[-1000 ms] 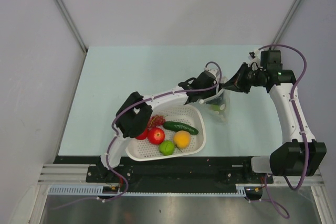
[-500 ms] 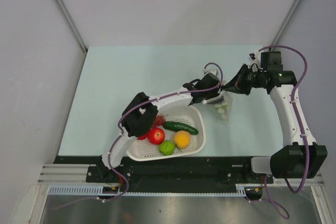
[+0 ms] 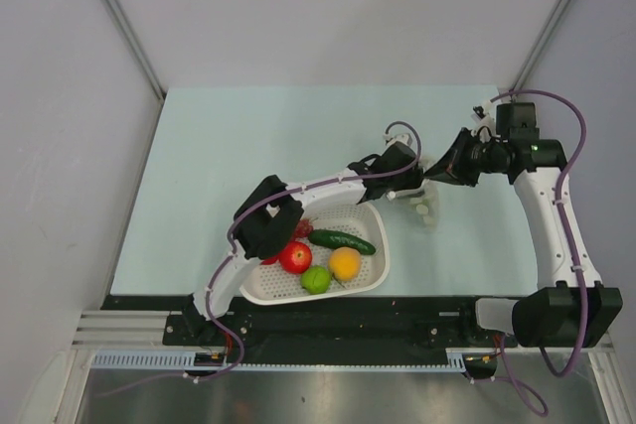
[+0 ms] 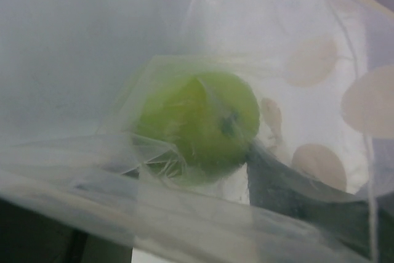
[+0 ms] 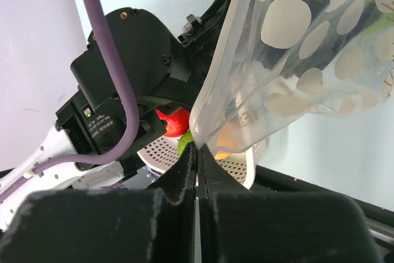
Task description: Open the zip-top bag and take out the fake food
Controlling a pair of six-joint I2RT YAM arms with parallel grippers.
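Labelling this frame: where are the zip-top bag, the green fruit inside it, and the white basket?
zip-top bag (image 5: 289, 47): right wrist view, dotted side wall.
green fruit (image 4: 203, 121): left wrist view, its middle, through plastic.
white basket (image 3: 360, 220): top external view, bare far-right floor.

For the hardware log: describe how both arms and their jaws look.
The left arm and right arm share white links, black joint housings and black jaws. A purple cable loops along each. A green light and white label sit on the left arm's housing.
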